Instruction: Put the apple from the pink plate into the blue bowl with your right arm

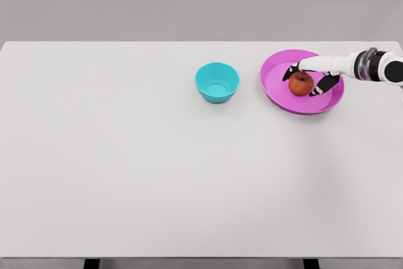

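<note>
The right robot hand (306,77) reaches in from the bench's right edge, its white forearm and dark wrist cuff lying level above the far right corner. Its fingers (291,71) are spread and curved around the small round red apple (301,83), dark fingertips showing on the apple's far left side and on its near right side; whether they press the fruit or only bracket it cannot be told from this view, and the apple sits on the plate, not lifted. The apple lies near the middle of the shallow round pink plastic plate (274,83), which stands close to the bench's far edge, toward the right corner. Just beside the plate, on its left and apart from it, stands the small round blue-turquoise bowl (217,82), upright, with nothing seen inside it. The wide white flat bench (157,174) carries both, and its near edge shows two dark legs below. Behind the far edge stands a plain grey wall (189,1).
</note>
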Controlling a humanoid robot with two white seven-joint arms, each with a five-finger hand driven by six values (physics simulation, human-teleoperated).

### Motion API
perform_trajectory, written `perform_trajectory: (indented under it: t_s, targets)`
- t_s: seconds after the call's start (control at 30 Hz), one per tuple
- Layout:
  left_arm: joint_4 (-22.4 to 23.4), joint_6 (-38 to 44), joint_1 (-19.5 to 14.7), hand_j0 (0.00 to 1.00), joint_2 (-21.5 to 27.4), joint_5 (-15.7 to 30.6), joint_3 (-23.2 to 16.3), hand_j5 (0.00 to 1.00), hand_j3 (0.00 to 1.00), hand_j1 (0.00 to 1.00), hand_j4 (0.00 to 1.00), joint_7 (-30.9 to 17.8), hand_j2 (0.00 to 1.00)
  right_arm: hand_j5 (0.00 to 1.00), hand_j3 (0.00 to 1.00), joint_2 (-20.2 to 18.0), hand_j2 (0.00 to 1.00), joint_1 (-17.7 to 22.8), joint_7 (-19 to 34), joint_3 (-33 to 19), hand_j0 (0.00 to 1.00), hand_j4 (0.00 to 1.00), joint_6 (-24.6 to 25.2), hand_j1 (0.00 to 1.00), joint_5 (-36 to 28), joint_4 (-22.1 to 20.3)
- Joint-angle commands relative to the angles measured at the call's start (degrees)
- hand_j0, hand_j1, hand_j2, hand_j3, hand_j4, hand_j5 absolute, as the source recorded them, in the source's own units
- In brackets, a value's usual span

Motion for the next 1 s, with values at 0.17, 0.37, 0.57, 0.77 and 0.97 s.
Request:
perform_trajectory:
  t_s: [0.17,0.37,0.57,0.77,0.97]
  targets:
    - [0.0,0.0,0.0,1.00,0.0,0.0,0.0,1.00,1.00,1.00,1.00,0.0,1.00,0.59,0.59,0.7,0.59,-0.3,0.0,0.5,0.59,0.59,0.1,0.59,-0.2,0.2]
    - [0.0,0.0,0.0,1.00,0.0,0.0,0.0,1.00,1.00,1.00,1.00,0.0,1.00,0.59,0.59,0.7,0.59,-0.6,0.0,0.4,0.59,0.59,-0.2,0.59,-0.2,0.0]
    - [0.0,0.0,0.0,1.00,0.0,0.0,0.0,1.00,1.00,1.00,1.00,0.0,1.00,0.57,0.57,0.7,0.57,-1.4,0.0,0.1,0.57,0.57,-0.2,0.57,-0.2,-0.3]
    - [0.0,0.0,0.0,1.00,0.0,0.0,0.0,1.00,1.00,1.00,1.00,0.0,1.00,0.57,0.57,0.7,0.57,-2.2,0.0,-0.2,0.57,0.57,-0.2,0.57,-0.2,-0.5]
    - [0.0,-0.1,0.0,1.00,0.0,0.0,0.0,1.00,1.00,1.00,1.00,0.0,1.00,0.57,0.57,1.9,0.57,-3.4,0.0,-0.3,0.57,0.57,-0.3,0.57,-0.1,-0.6]
